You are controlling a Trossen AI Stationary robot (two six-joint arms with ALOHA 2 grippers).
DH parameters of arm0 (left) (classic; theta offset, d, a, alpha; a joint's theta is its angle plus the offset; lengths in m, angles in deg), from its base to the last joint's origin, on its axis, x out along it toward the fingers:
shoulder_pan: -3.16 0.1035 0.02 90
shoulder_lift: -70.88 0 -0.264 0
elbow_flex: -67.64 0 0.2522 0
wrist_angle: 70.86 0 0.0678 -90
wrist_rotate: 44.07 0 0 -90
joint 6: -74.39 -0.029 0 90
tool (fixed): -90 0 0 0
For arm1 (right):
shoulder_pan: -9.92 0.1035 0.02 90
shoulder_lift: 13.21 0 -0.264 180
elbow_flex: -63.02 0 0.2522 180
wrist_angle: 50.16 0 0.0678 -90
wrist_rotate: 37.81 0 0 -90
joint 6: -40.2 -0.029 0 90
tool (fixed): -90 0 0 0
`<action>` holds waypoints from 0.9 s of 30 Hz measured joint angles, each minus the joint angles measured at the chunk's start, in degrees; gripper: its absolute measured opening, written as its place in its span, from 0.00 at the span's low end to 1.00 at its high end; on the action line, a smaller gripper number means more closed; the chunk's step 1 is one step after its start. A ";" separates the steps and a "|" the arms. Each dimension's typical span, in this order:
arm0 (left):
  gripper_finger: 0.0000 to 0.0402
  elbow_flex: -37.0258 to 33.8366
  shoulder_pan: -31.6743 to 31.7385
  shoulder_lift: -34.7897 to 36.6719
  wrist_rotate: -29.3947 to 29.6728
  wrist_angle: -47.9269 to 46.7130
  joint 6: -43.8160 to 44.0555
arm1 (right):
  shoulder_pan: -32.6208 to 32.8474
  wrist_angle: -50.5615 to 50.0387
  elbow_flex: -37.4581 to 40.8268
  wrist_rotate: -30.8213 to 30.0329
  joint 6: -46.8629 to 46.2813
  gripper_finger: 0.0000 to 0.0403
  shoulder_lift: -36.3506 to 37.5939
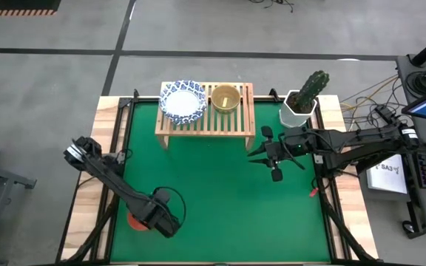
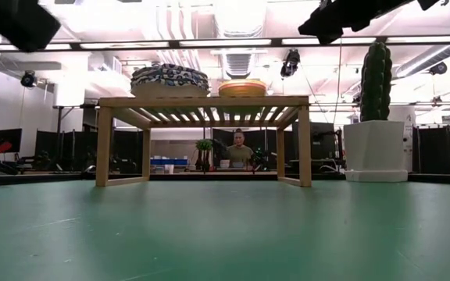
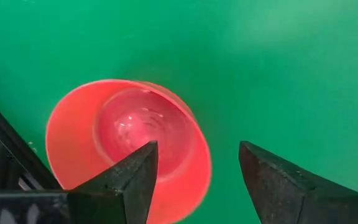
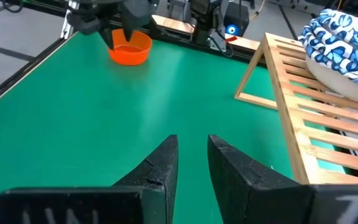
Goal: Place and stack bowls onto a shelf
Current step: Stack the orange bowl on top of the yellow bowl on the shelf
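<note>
The red bowl (image 3: 129,134) sits on its base on the green table near the near-left corner (image 1: 137,220). My left gripper (image 3: 197,149) hangs over it, open, with one finger above the bowl's inside and the other outside its rim, touching nothing. The light-wood shelf (image 1: 239,122) stands at the far edge on its side legs. On its slats rest a stack of white bowls with blue patterns (image 1: 182,101) and a yellow bowl (image 1: 225,98). My right gripper (image 4: 193,140) hovers right of the shelf (image 1: 256,154), open by a narrow gap. No purple or green bowl shows.
A white hexagonal pot with a cactus (image 1: 302,107) stands right of the shelf, just beyond my right arm. Only a narrow strip at the right end of the shelf top (image 1: 245,100) is bare. The table's wooden border (image 1: 102,148) runs along the sides. A person (image 2: 239,148) sits far behind the table.
</note>
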 joint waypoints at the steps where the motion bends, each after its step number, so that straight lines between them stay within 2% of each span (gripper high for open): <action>1: 0.51 -0.40 -0.03 -0.48 0.04 0.04 0.05 | 0.00 0.02 0.00 -0.02 0.30 0.19 0.00; 10: 0.42 -3.26 -0.18 -2.90 0.00 5.55 0.10 | 0.00 0.74 0.02 -0.02 1.05 0.20 -0.02; 15: 0.29 -3.49 -0.74 -2.99 0.45 5.44 0.46 | 0.00 0.87 0.02 -0.02 1.05 0.18 -0.04; 22: 0.03 -3.65 -0.78 -3.01 0.78 5.57 0.85 | 0.00 0.89 0.02 -0.04 1.38 0.19 -0.04; 27: 0.01 -0.74 -0.76 -2.81 0.49 4.68 -2.93 | 0.00 0.87 0.02 -0.04 1.39 0.18 -0.07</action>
